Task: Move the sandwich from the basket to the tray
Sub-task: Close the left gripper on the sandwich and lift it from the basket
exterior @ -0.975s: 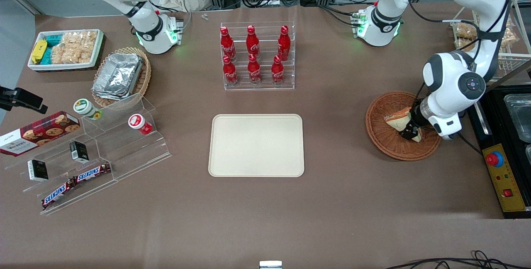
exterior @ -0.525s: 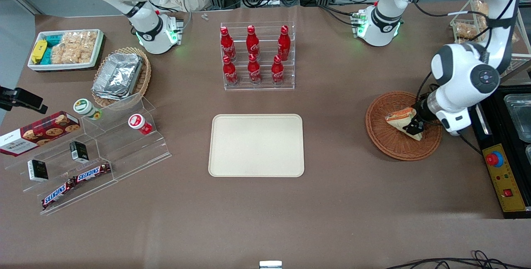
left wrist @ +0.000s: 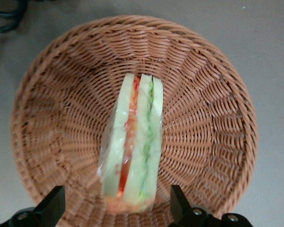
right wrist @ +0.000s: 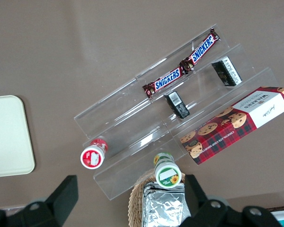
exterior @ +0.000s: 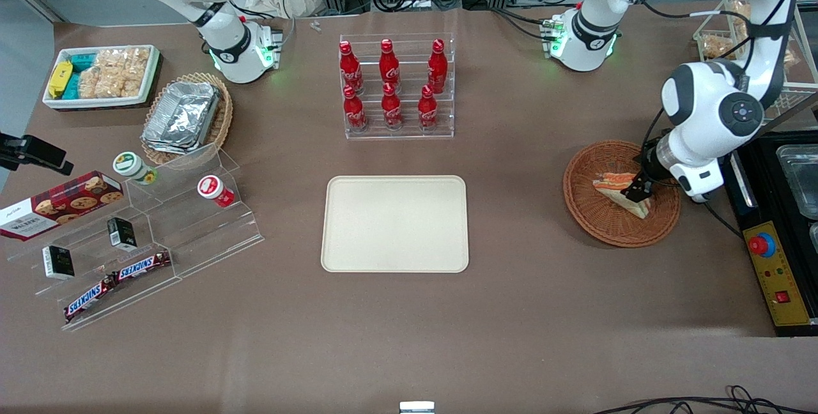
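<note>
Since a second ago, the left arm's elbow has swung upward in the front view and its gripper (exterior: 638, 194) has risen slightly over the basket's right-of-centre part, where it now hangs just over the sandwich (exterior: 618, 189). Its two dark fingers (left wrist: 51, 207) stand spread wide, one on each side of the sandwich, with clear gaps between pads and wrapper; nothing is clamped. In the wrist view the sandwich (left wrist: 132, 146) lies on its edge in the bowl of the basket (left wrist: 52, 109), bread slices pale, a red layer and a green layer running along its length.

In the front view the basket (exterior: 591, 222) sits at the right of the frame, on the brown table (exterior: 409, 337), toward the working arm's end. The tray (exterior: 395, 223) lies at the centre of the frame, well apart from the basket, with nothing on it. Above the tray in the frame stands a clear rack of red bottles (exterior: 391, 88). At the lower left, a clear stepped stand (exterior: 160, 248) carries Snickers bars (exterior: 115, 280).
</note>
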Available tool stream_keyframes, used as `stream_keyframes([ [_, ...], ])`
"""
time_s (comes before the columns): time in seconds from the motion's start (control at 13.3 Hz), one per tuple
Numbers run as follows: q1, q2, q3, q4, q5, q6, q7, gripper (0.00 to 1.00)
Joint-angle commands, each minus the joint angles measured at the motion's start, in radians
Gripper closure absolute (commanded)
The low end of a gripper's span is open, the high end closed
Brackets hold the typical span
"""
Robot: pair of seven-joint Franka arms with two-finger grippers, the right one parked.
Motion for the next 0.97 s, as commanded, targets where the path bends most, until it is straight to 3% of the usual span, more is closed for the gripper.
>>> stream_keyframes([
  [0.0, 0.002, 0.059, -0.001, -0.01, 0.02, 0.097, -0.024, 0.0],
  [0.15, 0.002, 0.088, 0.001, -0.023, 0.018, 0.159, -0.024, 0.0],
  [0.22, 0.002, 0.09, 0.001, -0.019, 0.018, 0.161, -0.024, 0.16],
  [0.3, 0.002, 0.084, 0.002, -0.016, 0.018, 0.159, -0.019, 0.69],
  [0.38, 0.002, 0.077, 0.004, -0.014, 0.018, 0.159, -0.018, 1.0],
  [0.6, 0.0, 0.021, 0.003, 0.003, 0.024, 0.11, -0.003, 1.0],
  [0.75, -0.012, -0.034, -0.007, 0.1, 0.044, -0.114, 0.04, 1.0],
  [0.9, -0.026, -0.035, -0.069, 0.313, 0.044, -0.401, 0.047, 1.0],
])
